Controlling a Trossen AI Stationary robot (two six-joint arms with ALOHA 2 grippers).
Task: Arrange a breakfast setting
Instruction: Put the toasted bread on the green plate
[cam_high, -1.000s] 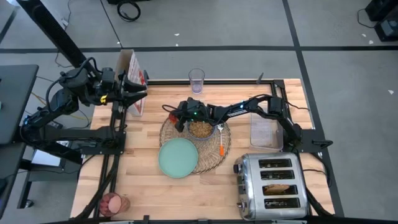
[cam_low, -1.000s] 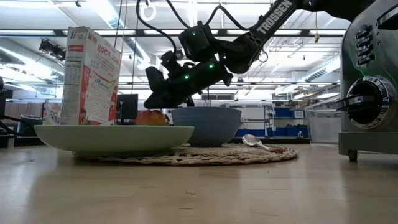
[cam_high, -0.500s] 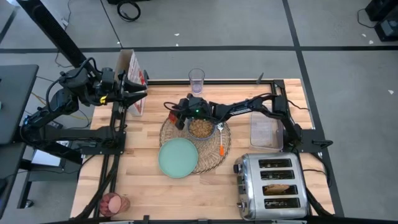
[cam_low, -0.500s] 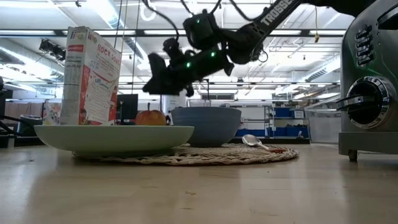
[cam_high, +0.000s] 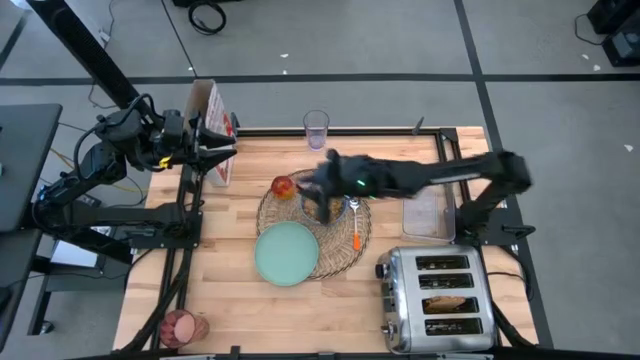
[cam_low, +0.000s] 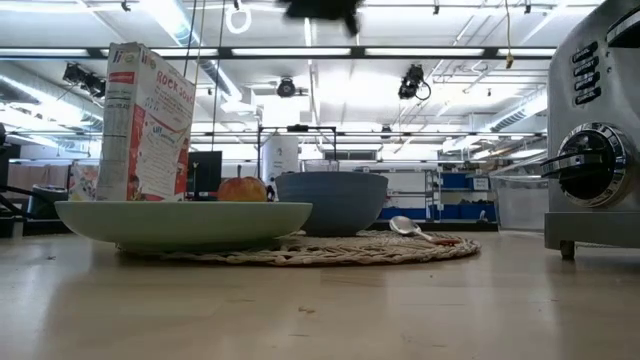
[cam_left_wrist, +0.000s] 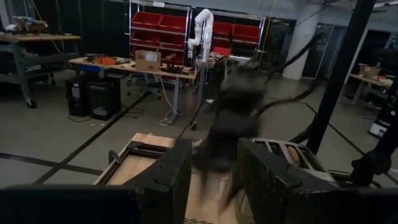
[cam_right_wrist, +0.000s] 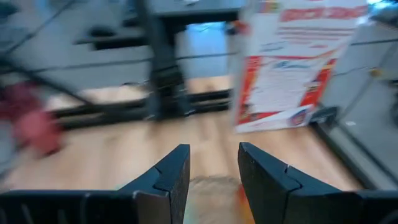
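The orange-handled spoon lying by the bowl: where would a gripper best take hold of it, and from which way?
Probably the orange handle of the orange-handled spoon, from straight above. It lies flat on the round woven wicker placemat, its metal end close beside the small blue bowl, while the handle points away toward the mat's edge with room on both sides for fingers to straddle it.

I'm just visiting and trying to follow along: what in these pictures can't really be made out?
- Right gripper: smeared by motion in the high view; in the low view only a dark scrap shows at the top edge.
- Blue bowl: its contents are hidden by its wall in the low view and by the blurred arm from above.
- Glass of pink drink: out of the low view; a red blur in the right wrist view.
- Toaster: cut off by the low view's right edge.
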